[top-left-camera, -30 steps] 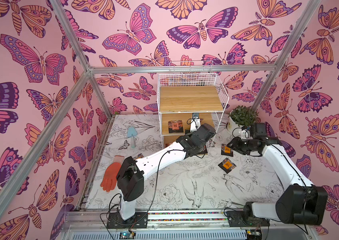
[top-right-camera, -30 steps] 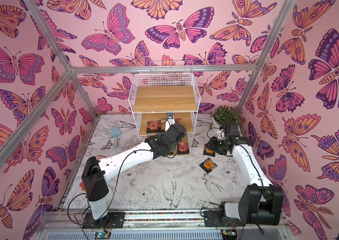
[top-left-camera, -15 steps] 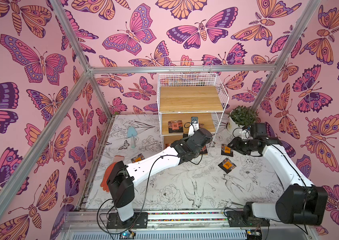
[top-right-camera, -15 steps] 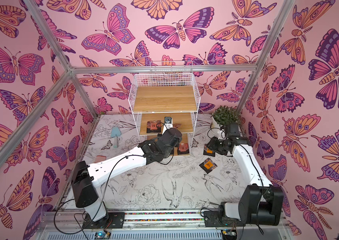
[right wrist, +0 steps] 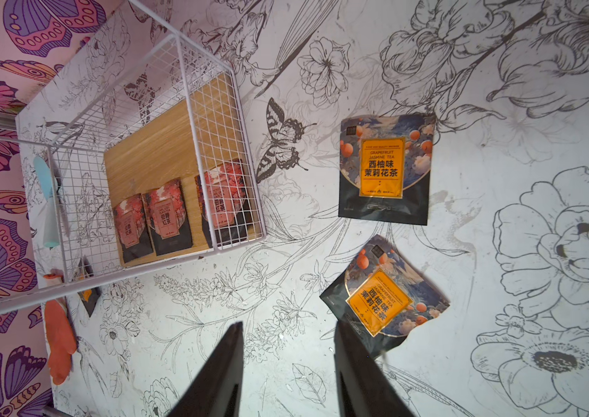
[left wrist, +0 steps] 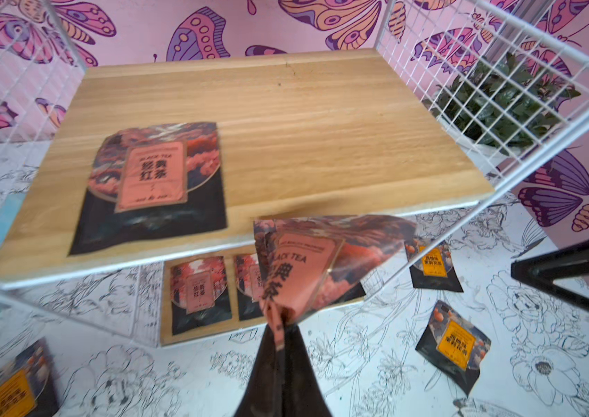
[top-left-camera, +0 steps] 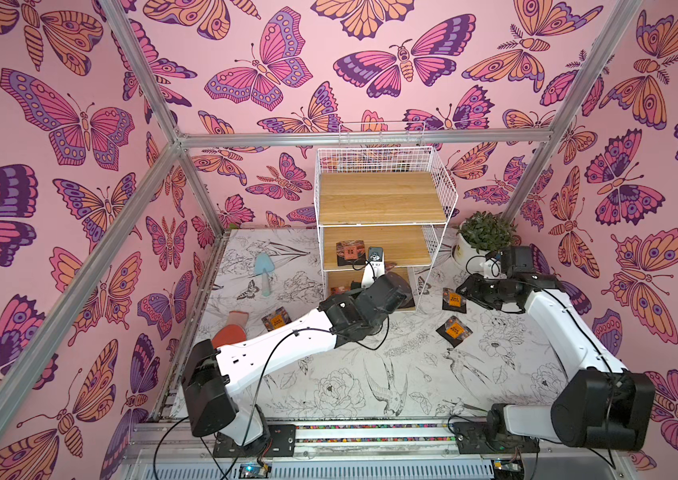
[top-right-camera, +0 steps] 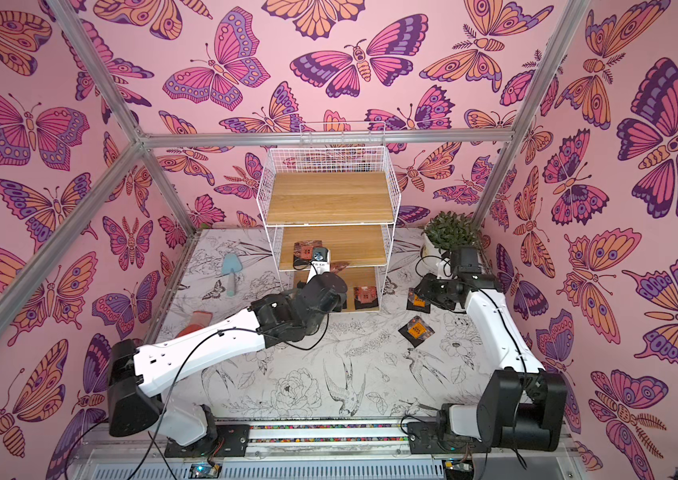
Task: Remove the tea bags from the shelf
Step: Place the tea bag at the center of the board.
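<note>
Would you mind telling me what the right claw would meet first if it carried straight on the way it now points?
Most likely the bare table cover, just beside the nearer orange tea bag. The open right claw seems aimed short of the shelf, though depth is unclear.

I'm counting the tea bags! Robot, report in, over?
Left hand shut on pink tea bag, held at the shelf's front. Right hand open, empty. Four pink bags left on shelf. Nothing blocking.
</note>
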Robot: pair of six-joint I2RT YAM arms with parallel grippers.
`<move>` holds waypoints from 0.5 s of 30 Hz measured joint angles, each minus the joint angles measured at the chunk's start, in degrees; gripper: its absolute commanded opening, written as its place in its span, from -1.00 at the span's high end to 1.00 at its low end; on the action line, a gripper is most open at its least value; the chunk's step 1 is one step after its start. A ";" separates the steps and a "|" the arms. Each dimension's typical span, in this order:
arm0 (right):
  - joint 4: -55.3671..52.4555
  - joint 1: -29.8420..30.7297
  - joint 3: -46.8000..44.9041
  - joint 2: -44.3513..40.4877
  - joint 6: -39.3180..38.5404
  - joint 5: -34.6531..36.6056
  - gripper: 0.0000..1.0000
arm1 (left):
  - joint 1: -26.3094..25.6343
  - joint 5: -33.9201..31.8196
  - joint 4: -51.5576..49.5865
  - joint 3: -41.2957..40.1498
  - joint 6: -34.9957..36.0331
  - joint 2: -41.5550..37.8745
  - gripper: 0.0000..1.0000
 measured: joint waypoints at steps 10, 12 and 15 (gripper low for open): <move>-0.09 0.02 0.00 -0.02 -0.13 0.07 0.09 | -1.01 -1.88 -18.40 -18.91 -18.12 -15.72 1.00; -0.09 0.02 0.00 -0.02 -0.13 0.07 0.09 | -1.01 -1.62 -21.27 -23.02 -21.97 -17.59 1.00; -0.09 0.00 0.00 -0.02 -0.13 0.07 0.09 | -0.74 -0.35 -24.11 -28.94 -27.17 -18.75 1.00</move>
